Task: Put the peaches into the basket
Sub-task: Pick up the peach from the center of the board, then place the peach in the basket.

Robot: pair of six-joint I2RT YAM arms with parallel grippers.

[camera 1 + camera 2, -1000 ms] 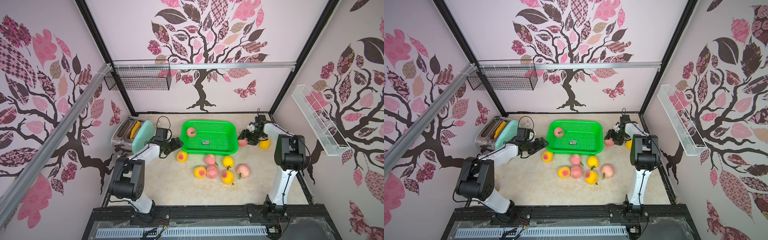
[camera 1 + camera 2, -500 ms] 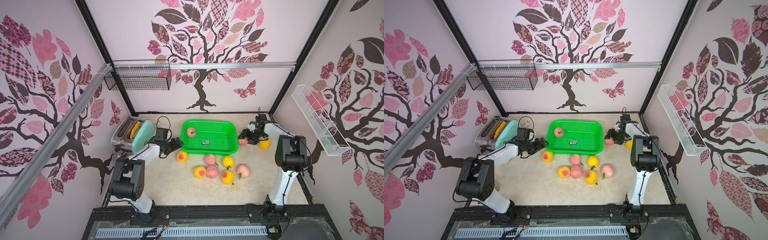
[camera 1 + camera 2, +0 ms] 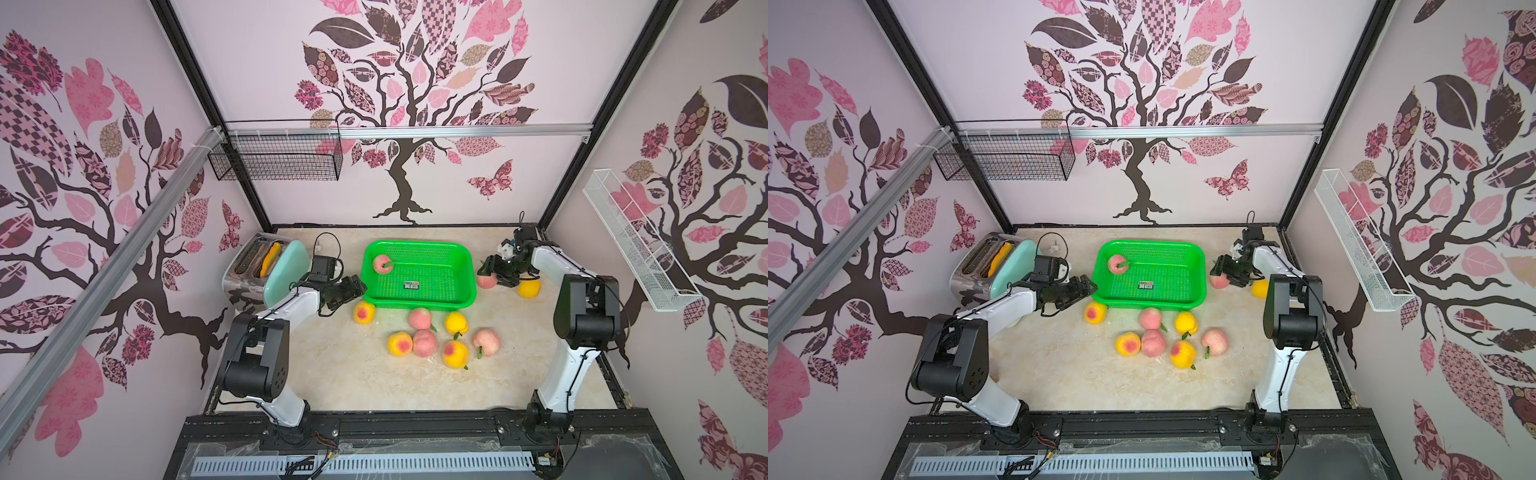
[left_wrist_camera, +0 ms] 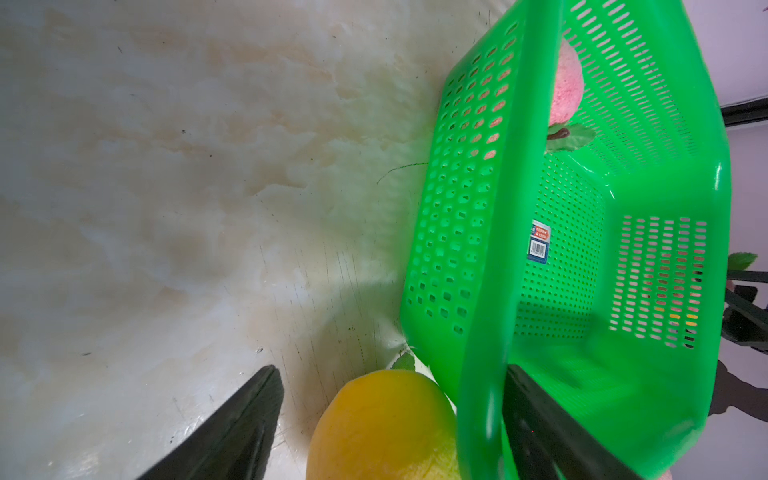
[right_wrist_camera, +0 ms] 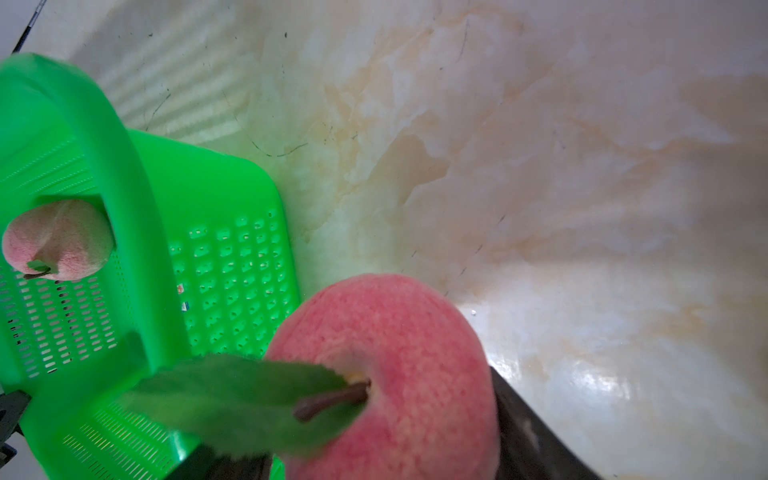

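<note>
The green basket [image 3: 419, 291] stands at the back middle with one pink peach [image 3: 382, 264] in it. My right gripper [image 3: 492, 276] is just right of the basket, shut on a pink peach [image 5: 399, 357] with a green leaf; whether it has left the table I cannot tell. A yellow peach [image 3: 528, 289] lies just right of that gripper. My left gripper [image 4: 390, 370] is open at the basket's front left corner, with one finger inside the rim [image 4: 498, 249] and the other outside a yellow peach [image 4: 382, 424]. Several more peaches [image 3: 424, 343] lie in front of the basket.
A toaster [image 3: 266, 266] with an orange slice in it stands at the back left, close behind my left arm. A black wire basket [image 3: 276, 156] hangs on the back wall and a white wire basket [image 3: 636, 241] on the right wall.
The right gripper's jaws have closed a little further around the pink peach. The left arm and the other peaches have not moved.
</note>
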